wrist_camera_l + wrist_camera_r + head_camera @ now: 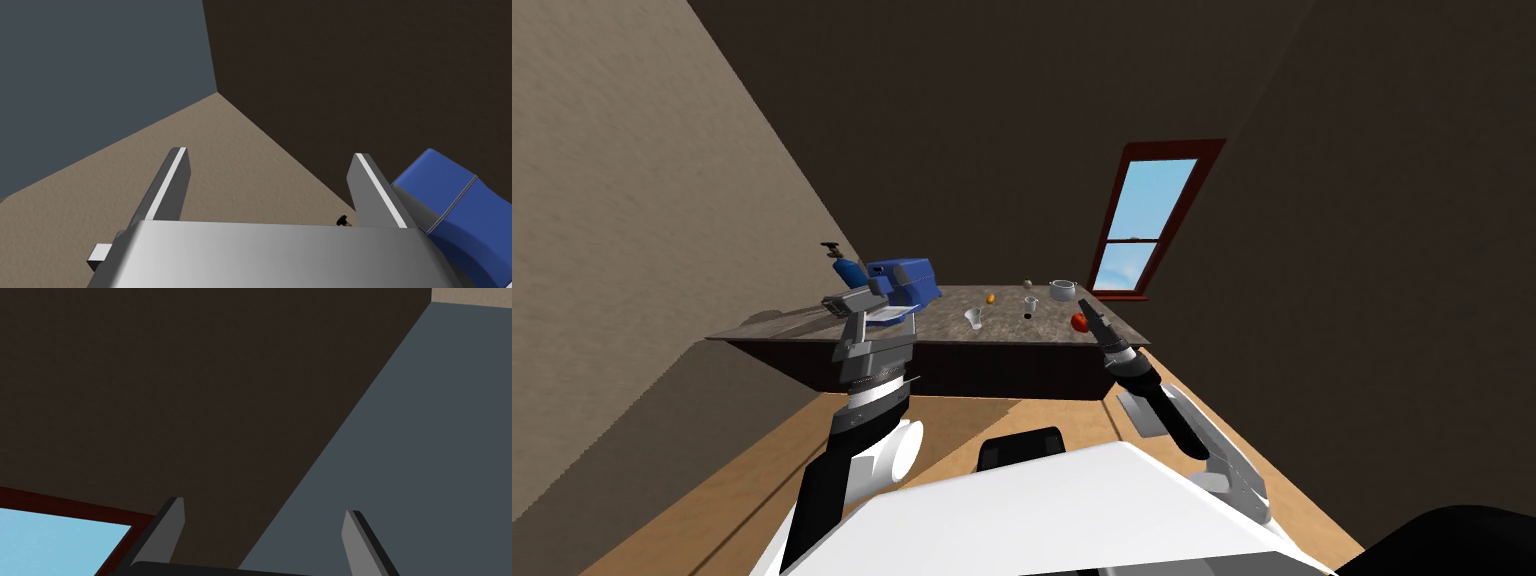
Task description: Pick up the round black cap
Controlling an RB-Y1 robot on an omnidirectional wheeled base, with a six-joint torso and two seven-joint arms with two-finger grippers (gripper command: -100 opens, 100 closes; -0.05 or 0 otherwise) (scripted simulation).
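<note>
The round black cap (1028, 315) looked like a tiny dark dot on the table (1012, 332), just beside a white cup (1031, 301), though it was too small to be sure. It would likely be light, hard and slippery, so pinching its rim from 2 sides seemed best. It probably lay flat, with no long side. The left gripper (270, 155) and right gripper (264, 508) both had fingers spread wide, holding nothing.

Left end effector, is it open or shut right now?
Open. The left end effector shows its two thin light grey fingers standing wide apart, with nothing held between them.
</note>
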